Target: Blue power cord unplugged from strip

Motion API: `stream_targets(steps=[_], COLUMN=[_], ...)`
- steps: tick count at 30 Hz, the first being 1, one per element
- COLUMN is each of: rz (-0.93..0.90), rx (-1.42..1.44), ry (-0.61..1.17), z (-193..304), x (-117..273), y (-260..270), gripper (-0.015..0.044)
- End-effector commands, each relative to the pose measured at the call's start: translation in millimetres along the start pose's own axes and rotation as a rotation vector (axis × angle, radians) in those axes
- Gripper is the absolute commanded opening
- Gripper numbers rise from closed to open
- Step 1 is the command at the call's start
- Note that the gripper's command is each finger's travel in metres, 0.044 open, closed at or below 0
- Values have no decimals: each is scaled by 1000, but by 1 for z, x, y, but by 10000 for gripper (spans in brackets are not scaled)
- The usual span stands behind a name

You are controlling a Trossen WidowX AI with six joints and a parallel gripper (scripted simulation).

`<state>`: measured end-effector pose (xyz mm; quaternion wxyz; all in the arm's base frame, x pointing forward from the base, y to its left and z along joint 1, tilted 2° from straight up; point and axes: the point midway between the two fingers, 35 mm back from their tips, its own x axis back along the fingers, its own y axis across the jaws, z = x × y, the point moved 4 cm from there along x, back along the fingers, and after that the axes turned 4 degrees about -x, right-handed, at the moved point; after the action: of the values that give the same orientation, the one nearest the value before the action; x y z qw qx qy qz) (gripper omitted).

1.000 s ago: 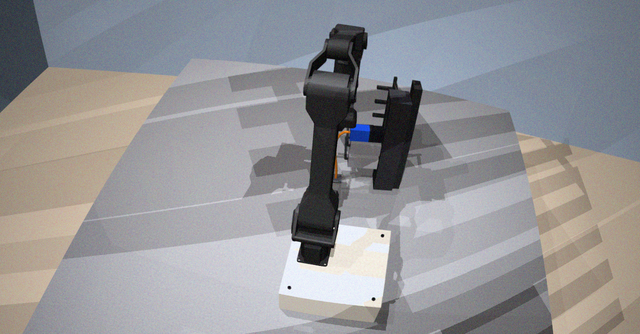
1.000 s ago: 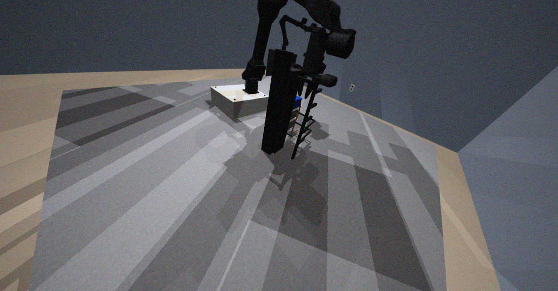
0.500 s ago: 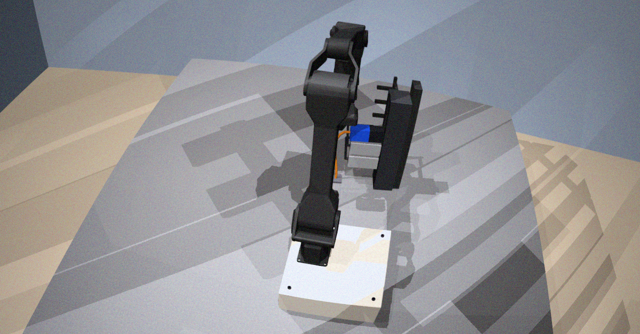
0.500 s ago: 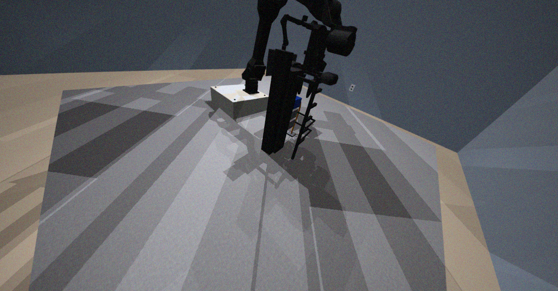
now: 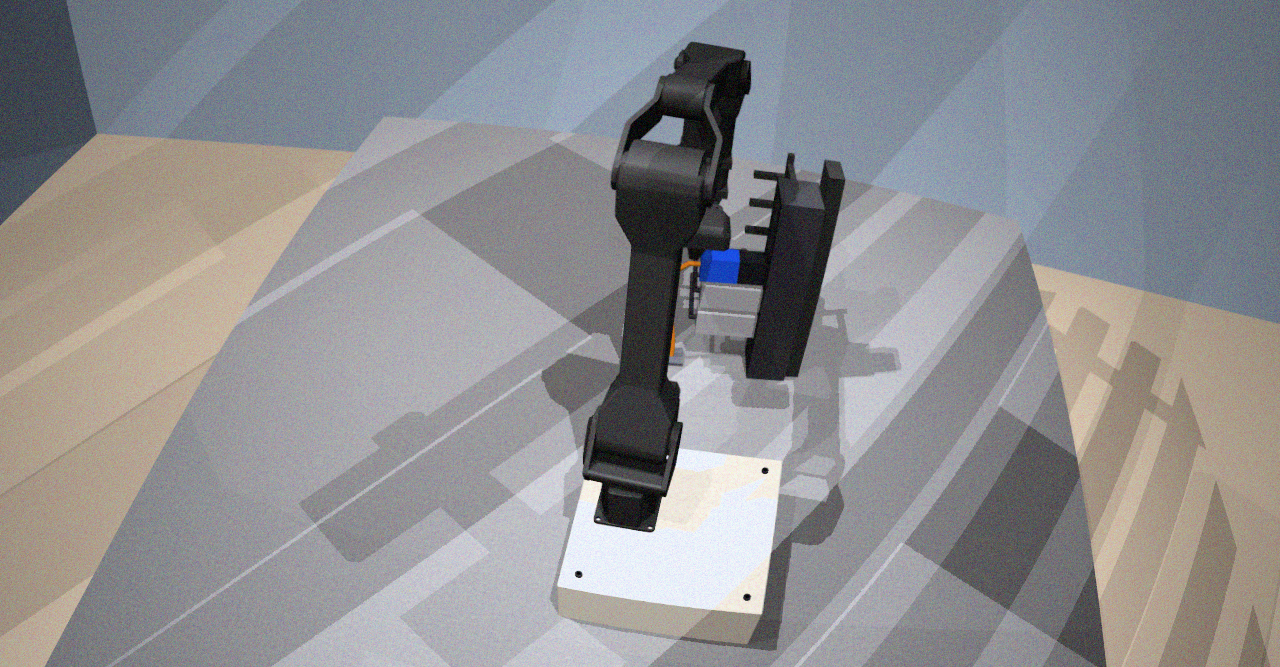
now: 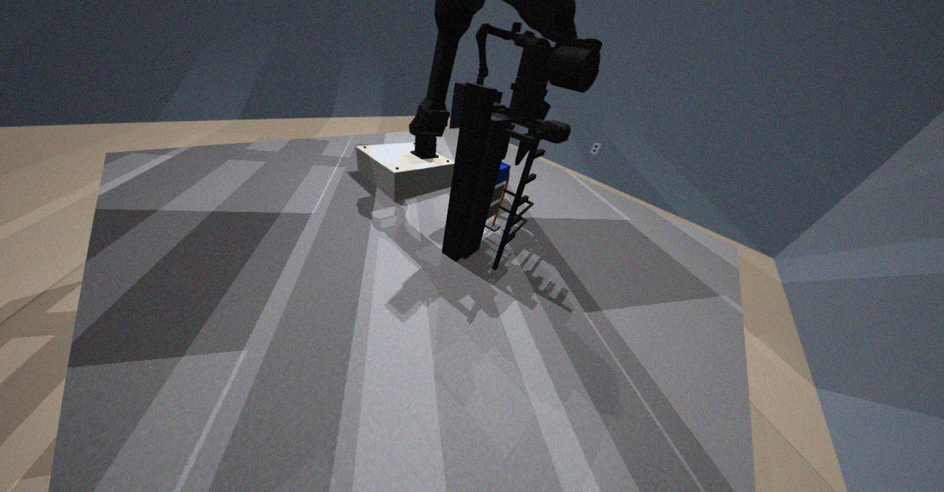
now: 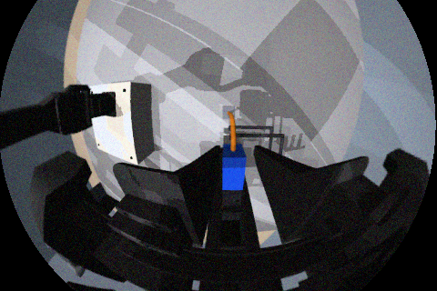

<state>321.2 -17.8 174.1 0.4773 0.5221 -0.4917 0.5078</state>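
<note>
The blue plug (image 5: 719, 266) (image 6: 503, 172) (image 7: 233, 177) sits against a black block on the side of the tall black power strip (image 5: 790, 287) (image 6: 467, 172). I cannot tell how deep its contacts sit. An orange cord (image 5: 674, 341) (image 7: 233, 132) runs from its outer end down toward the table. My gripper (image 7: 237, 149) is partly open, with one finger on each side of the plug. In the wrist view a gap shows right of the plug and a thin one left of it. The fingertips are mostly hidden in the top and exterior views.
Light grey blocks (image 5: 729, 297) stick out of the strip just below the blue plug. A thin black upright rack (image 6: 508, 231) with prongs stands beside the strip, near the gripper. The white base box (image 5: 671, 564) (image 6: 422, 188) (image 7: 109, 134) carries my arm.
</note>
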Motion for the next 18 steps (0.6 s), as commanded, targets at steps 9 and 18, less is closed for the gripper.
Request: stream_targets(steps=[9, 18], rz=[-5, -5], rx=[1, 1], ry=[2, 2], z=[21, 26], x=[-1, -3], y=[-1, -1], gripper=[160, 160])
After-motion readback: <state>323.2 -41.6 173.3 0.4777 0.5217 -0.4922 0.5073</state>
